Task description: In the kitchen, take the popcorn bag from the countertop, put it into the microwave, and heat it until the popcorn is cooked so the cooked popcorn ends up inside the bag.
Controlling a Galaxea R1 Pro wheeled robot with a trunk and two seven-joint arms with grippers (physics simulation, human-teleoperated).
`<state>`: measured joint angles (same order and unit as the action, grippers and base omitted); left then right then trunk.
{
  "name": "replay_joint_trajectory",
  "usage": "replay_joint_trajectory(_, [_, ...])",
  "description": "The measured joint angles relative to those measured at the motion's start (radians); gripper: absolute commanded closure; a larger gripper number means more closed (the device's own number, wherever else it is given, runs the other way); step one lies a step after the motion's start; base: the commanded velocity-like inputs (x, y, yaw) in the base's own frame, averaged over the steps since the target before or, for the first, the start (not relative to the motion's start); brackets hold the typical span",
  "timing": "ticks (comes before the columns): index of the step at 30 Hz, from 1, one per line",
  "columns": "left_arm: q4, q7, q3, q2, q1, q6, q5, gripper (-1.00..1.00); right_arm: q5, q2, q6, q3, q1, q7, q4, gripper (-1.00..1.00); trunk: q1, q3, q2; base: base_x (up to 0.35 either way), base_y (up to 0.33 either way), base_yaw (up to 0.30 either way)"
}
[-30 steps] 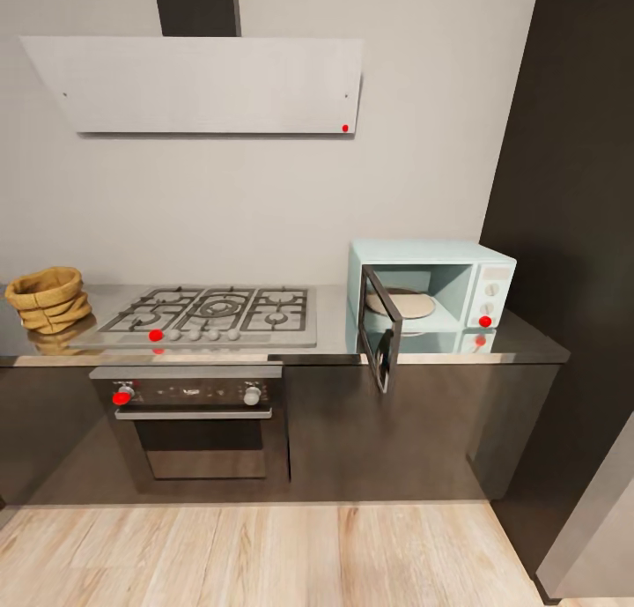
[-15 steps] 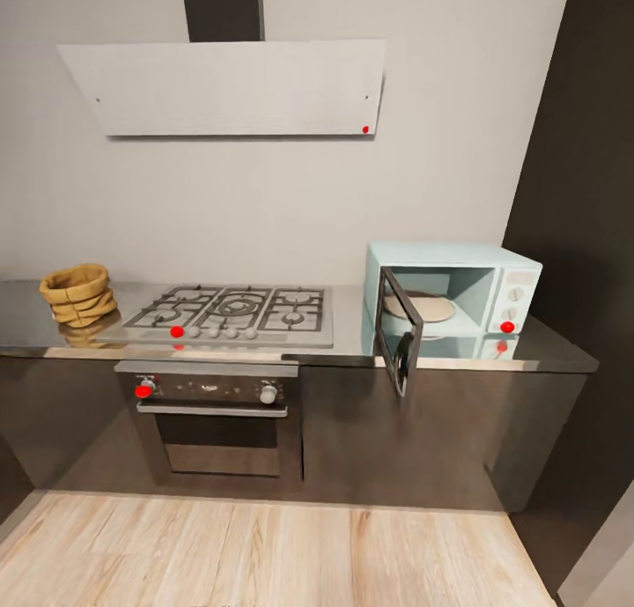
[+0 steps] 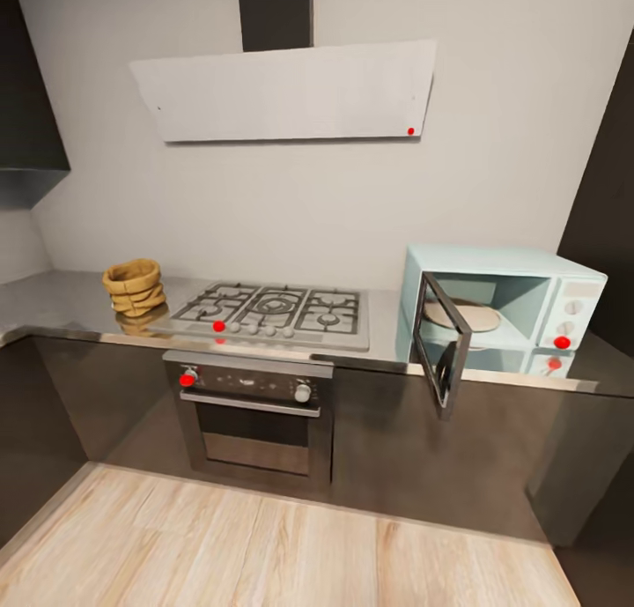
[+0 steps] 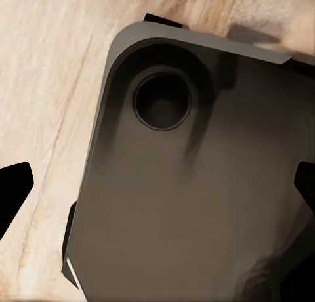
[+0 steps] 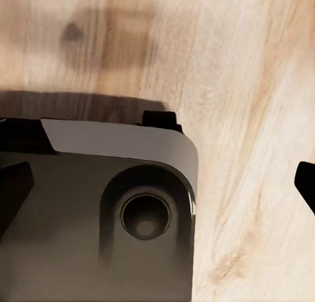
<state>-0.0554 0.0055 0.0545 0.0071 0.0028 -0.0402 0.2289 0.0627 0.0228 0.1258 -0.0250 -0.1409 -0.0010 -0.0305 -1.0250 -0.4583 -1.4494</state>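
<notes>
Two pairs of jaws hang spread over my base and the floor, since I'm not within reach: the popcorn bag (image 3: 134,287) sits at left on the desk (image 3: 62,303), the microwave (image 3: 497,306) open at right.

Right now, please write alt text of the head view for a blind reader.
A small tan-brown paper popcorn bag stands on a grey glossy countertop, left of a steel gas hob. At right, a pale-blue boxy microwave has its dark glass door open.
</notes>
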Motion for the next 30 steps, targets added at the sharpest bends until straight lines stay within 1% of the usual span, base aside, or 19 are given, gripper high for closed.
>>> replay_joint_trajectory(3, [0.0, 0.0, 0.0, 0.0, 0.0, 0.0, 0.0, -1.0, -0.042, -0.001, 0.003, 0.0, 0.0, 0.0, 0.0, -1.0, 0.0, 0.001, 0.0, 0.0, 0.0, 0.266])
replay_joint_trajectory(5, [0.0, 0.0, 0.0, 0.0, 0.0, 0.0, 0.0, -1.0, -0.049, -0.002, 0.005, 0.0, 0.0, 0.0, 0.0, -1.0, 0.0, 0.001, 0.0, 0.0, 0.0, 0.267])
replay_joint_trajectory(30, [0.001, 0.0, 0.0, 0.001, 0.0, 0.0, 0.0, -1.0, -0.054, 0.002, 0.009, 0.0, 0.0, -0.002, 0.0, -1.0, 0.0, 0.002, 0.0, 0.0, 0.0, 0.267])
